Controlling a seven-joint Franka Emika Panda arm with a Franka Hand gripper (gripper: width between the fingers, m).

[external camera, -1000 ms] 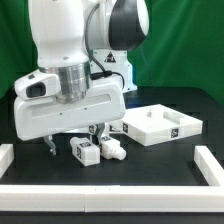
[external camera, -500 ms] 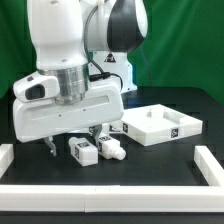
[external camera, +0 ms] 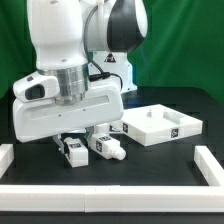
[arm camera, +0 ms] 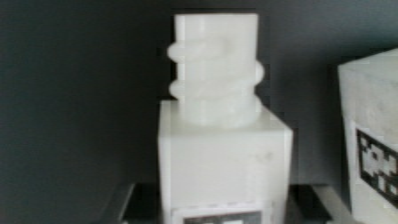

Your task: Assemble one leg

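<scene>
A white leg [external camera: 73, 151] lies on the black table at the front, under the arm. In the wrist view the leg [arm camera: 222, 150] fills the middle, its stubby ribbed round end [arm camera: 215, 60] pointing away from the gripper. My gripper [external camera: 72, 143] is low over it. The dark fingers [arm camera: 139, 205] sit against both sides of its block, so the gripper [arm camera: 226, 208] is shut on the leg. A second leg [external camera: 107, 146] lies just to the exterior view's right of it, and its white tagged edge [arm camera: 370, 125] also shows in the wrist view.
The large white square tabletop [external camera: 156, 124] lies at the exterior view's right, behind the legs. A low white border [external camera: 110, 191] runs along the front and both sides of the black table.
The gripper's fingers have closed in on the leg. That leg has shifted toward the exterior view's left. The second leg has stayed where it was.
</scene>
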